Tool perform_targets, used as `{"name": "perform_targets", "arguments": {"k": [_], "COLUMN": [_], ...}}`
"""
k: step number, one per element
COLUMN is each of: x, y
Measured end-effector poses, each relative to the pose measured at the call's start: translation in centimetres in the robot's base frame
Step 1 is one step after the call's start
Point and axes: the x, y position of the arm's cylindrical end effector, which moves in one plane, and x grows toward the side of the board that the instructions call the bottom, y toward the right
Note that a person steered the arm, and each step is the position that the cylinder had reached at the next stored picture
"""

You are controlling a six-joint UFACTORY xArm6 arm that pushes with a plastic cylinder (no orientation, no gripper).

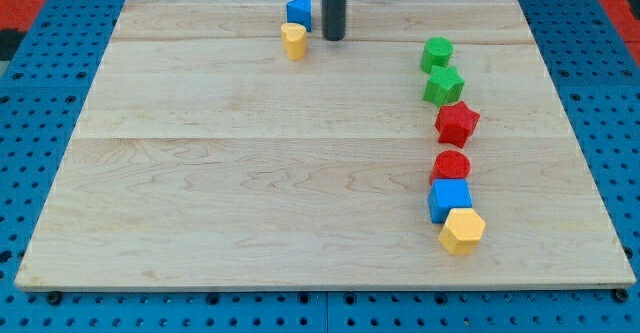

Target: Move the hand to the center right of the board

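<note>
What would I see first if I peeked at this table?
Probably the curving line of six blocks down the view's right: green cylinder, green block, red star, red cylinder, blue cube, yellow hexagon. Then my tip at the top, beside a small blue block and yellow block.

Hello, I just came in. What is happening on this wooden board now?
A robot arm with a dark rod is working over a wooden board. My tip rests near the view's top edge, just to the right of a small blue block and a yellow block, touching neither. Down the view's right side runs a line of six blocks: green cylinder, green block, red star, red cylinder, blue cube, yellow hexagon. The tip is not yet at the centre right.
</note>
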Motion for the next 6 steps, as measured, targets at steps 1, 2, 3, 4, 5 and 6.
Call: {"name": "perform_targets", "arguments": {"k": [1,2,3,4,5,6], "x": [-2.0,-2.7,-1.7,2.4,6.8,11.5], "y": [4.3,11.2,17.4,20.5,22.2,22.8]}}
